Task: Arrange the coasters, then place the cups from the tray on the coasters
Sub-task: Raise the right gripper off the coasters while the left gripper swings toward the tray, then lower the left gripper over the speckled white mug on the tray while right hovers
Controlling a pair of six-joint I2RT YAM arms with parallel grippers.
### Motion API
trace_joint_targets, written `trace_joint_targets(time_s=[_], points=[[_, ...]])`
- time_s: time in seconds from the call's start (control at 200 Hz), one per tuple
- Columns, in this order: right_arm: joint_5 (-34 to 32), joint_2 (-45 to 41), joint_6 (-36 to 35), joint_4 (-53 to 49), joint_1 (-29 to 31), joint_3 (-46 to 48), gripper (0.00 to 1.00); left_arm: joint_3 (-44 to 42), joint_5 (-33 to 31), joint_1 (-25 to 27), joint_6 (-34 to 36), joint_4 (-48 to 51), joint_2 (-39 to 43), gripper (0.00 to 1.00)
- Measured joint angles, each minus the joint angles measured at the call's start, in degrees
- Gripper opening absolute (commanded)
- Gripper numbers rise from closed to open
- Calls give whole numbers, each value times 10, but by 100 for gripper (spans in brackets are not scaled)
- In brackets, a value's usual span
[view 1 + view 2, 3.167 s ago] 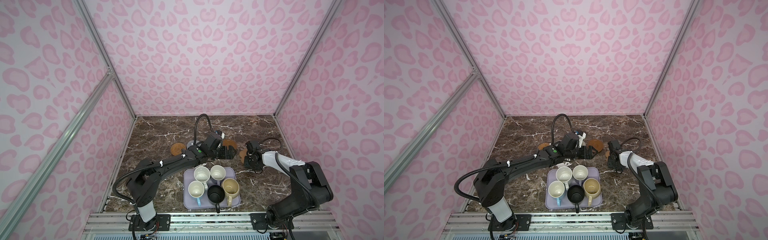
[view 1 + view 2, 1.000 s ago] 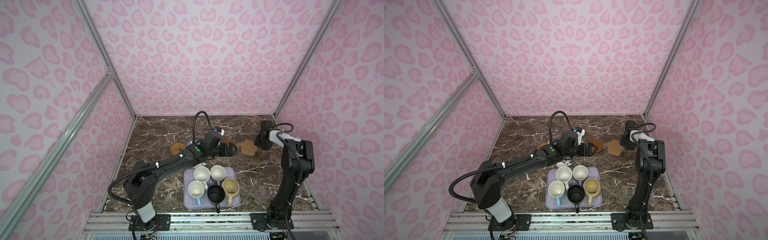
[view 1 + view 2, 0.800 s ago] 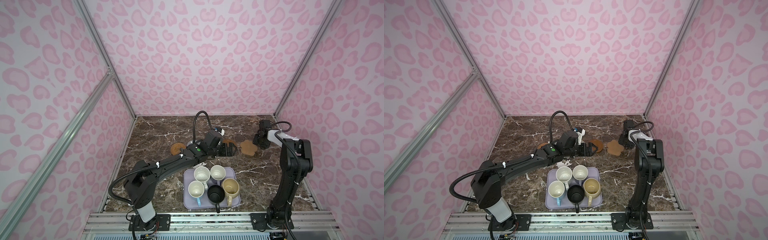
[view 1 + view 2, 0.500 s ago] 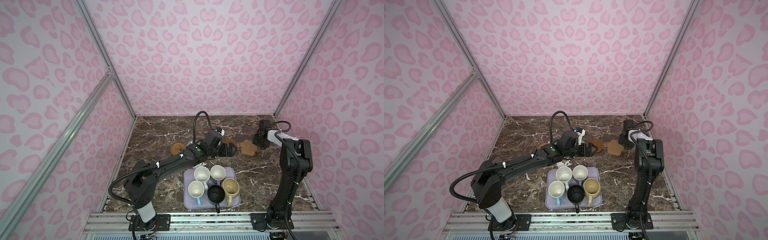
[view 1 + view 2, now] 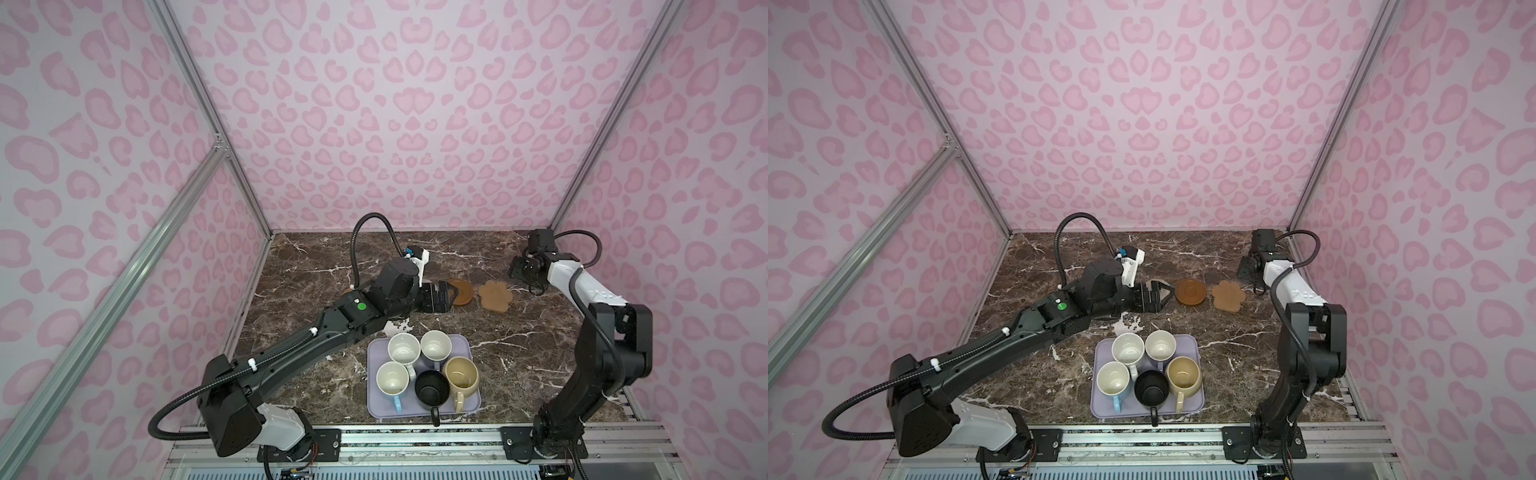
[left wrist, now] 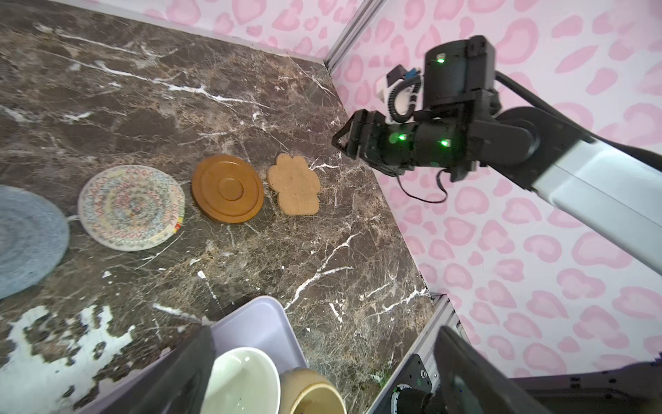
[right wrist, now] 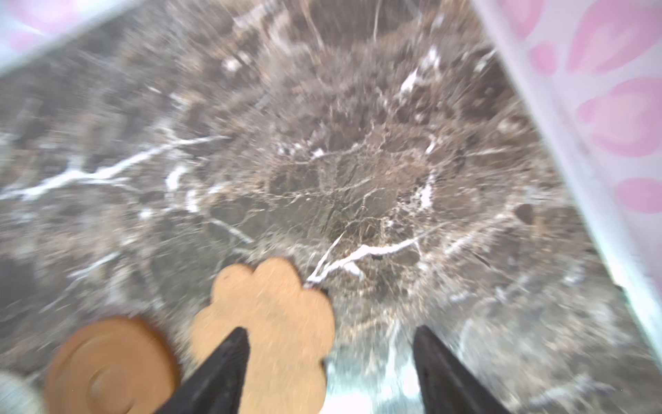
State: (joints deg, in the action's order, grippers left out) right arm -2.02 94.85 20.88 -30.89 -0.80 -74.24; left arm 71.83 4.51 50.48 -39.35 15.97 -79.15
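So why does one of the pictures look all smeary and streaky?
Right wrist view: smeared, probably motion blur, with streaks fanning outward over the marble table and soft edges on the paw-shaped coaster. Left wrist view: sharp, even the cream coaster shows its weave. Both top views: crisp and evenly lit.
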Motion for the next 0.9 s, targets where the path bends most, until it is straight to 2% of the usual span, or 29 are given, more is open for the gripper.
trace_joint_targets(time_s=[0.125,0.27,0.405,0.495,0.735,0.9], points=[[21,-119,-16,-7,44,46,92,-33,-2,-2,-1,35,47,98],[53,-242,-26,-3,132,114,96,-73,7,0,-16,85,81,100],[61,-296,-31,-10,230,149,97,-82,-19,12,-27,151,78,99],[59,-319,-30,-16,272,165,97,-78,-57,34,-33,207,48,99],[80,-357,-13,-10,287,226,97,-70,-134,77,-56,306,0,99],[85,-368,-9,0,288,253,98,-80,-142,92,-65,315,-15,98]])
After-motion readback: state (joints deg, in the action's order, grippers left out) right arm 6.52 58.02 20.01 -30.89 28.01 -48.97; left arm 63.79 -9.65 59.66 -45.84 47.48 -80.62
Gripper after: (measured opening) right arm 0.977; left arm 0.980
